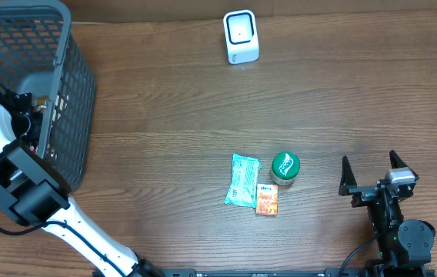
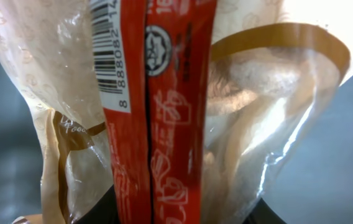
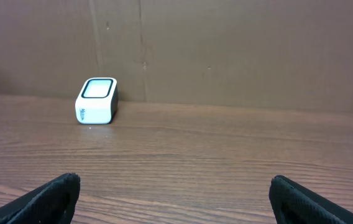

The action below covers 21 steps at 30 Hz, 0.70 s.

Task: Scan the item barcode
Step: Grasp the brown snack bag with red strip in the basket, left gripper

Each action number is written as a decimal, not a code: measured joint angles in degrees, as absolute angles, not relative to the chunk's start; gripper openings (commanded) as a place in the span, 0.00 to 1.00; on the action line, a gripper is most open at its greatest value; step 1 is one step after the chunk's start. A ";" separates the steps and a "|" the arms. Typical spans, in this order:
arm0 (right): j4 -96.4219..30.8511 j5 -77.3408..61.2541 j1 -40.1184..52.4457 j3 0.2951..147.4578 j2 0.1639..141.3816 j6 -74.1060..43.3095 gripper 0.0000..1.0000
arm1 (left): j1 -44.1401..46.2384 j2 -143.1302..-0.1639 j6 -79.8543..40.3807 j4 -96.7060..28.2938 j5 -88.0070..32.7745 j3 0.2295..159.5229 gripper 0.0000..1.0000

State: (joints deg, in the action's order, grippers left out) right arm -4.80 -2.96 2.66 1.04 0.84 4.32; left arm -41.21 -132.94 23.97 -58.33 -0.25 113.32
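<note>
A clear crinkly packet (image 2: pixel 257 106) with a red strip (image 2: pixel 164 124) down its middle fills the left wrist view. A white barcode label (image 2: pixel 108 53) sits at the strip's upper left. My left gripper (image 2: pixel 179 214) is down in the grey basket (image 1: pixel 65 46), and its dark fingers (image 2: pixel 105 208) press in on the packet from both sides. The white scanner (image 1: pixel 241 36) stands at the back of the table, and it is also in the right wrist view as the scanner (image 3: pixel 97 101). My right gripper (image 1: pixel 372 173) stands open and empty at the front right.
A teal packet (image 1: pixel 242 180), a green-lidded jar (image 1: pixel 285 168) and a small orange packet (image 1: pixel 266 199) lie together in the middle of the table. The basket's tall mesh wall (image 1: pixel 76 115) stands between my left gripper and the table.
</note>
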 measured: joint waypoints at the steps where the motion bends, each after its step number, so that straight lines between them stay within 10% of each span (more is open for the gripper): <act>1: -4.75 -2.92 2.66 1.04 0.84 4.32 1.00 | -41.23 -132.90 23.00 -58.63 -0.84 113.65 0.06; 21: -4.78 -2.94 2.66 1.04 0.84 4.29 1.00 | -31.79 -108.12 11.42 -61.52 -7.25 115.87 0.06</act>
State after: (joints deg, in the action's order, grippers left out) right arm -4.78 -2.94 2.66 1.04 0.84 4.29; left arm -31.79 -108.12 11.42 -61.52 -7.25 115.87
